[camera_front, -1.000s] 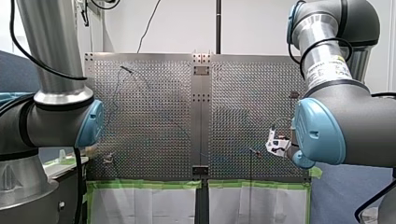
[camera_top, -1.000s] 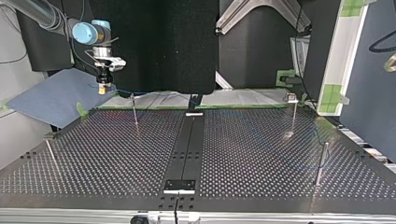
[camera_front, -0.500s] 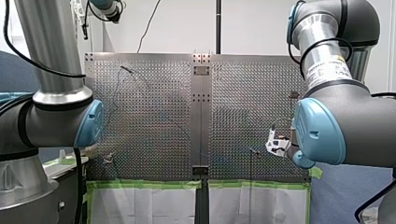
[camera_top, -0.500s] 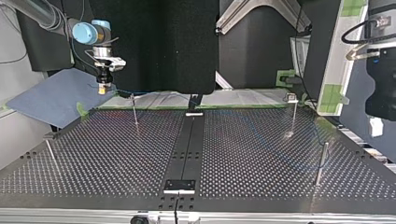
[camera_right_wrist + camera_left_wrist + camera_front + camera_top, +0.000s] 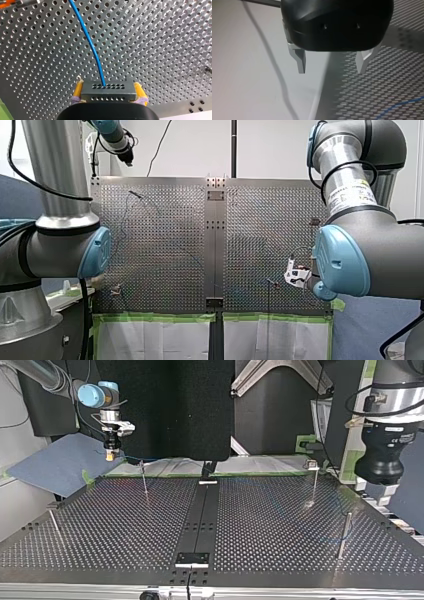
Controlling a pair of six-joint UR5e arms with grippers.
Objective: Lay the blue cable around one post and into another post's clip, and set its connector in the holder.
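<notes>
The right arm (image 5: 360,245) is built of silver-grey tubes and dark grey joint housings closed by round light blue caps (image 5: 340,262). A white label (image 5: 352,192) with black print wraps its upper tube, and black cables (image 5: 345,167) loop beside it. The left arm (image 5: 55,195) has the same silver tube, dark joints and a blue cap. The left gripper (image 5: 331,72) has a rounded glossy black body with two small holes and two bare metal fingers (image 5: 300,61). The right gripper (image 5: 108,85) has yellow pads (image 5: 78,91) on a black body.
</notes>
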